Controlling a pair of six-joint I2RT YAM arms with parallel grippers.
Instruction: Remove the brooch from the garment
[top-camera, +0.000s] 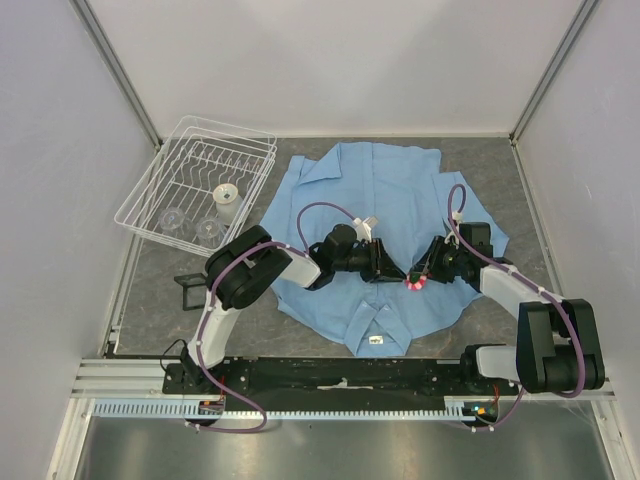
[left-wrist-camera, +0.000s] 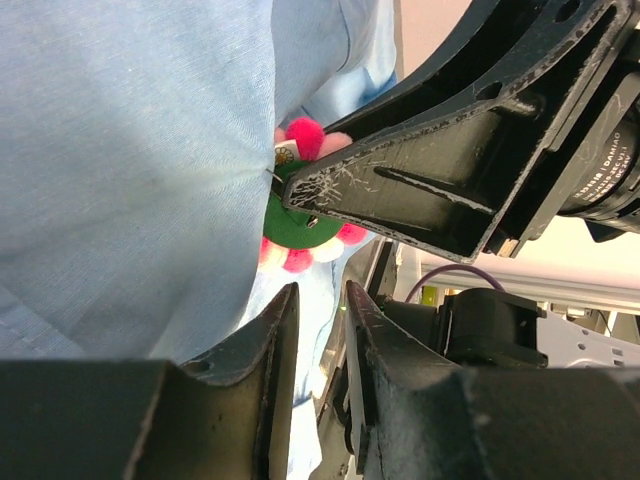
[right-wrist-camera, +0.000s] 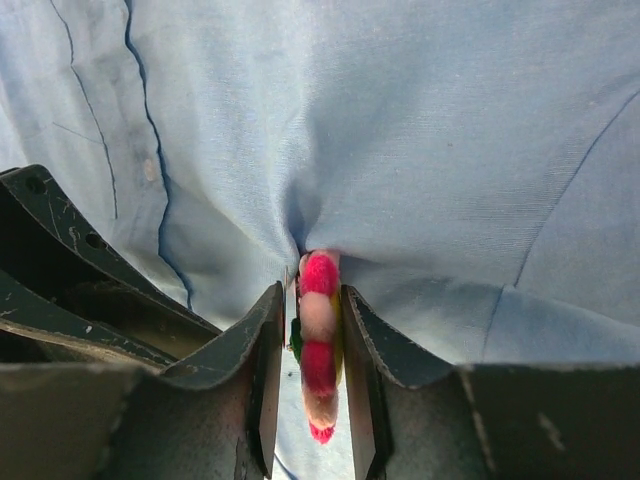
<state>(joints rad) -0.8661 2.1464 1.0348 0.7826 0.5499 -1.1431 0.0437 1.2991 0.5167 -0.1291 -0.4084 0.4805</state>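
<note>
The light blue shirt (top-camera: 390, 190) lies spread on the grey table, collar toward me. The pink-red brooch (top-camera: 415, 283) sits on its lower right front. My right gripper (top-camera: 422, 272) is closing on the brooch (right-wrist-camera: 320, 330), which stands edge-on between its jaws with the cloth (right-wrist-camera: 400, 120) puckered behind it. My left gripper (top-camera: 388, 270) is just left of it, jaws nearly together and empty. In the left wrist view the left gripper (left-wrist-camera: 320, 290) points at the brooch's green back (left-wrist-camera: 300, 225), under a right finger (left-wrist-camera: 430, 180).
A white wire dish rack (top-camera: 160, 185) with glasses and a cup stands at the back left. A small black object (top-camera: 188, 292) lies on the table left of the shirt. The white collar label (top-camera: 377, 340) is near the front edge.
</note>
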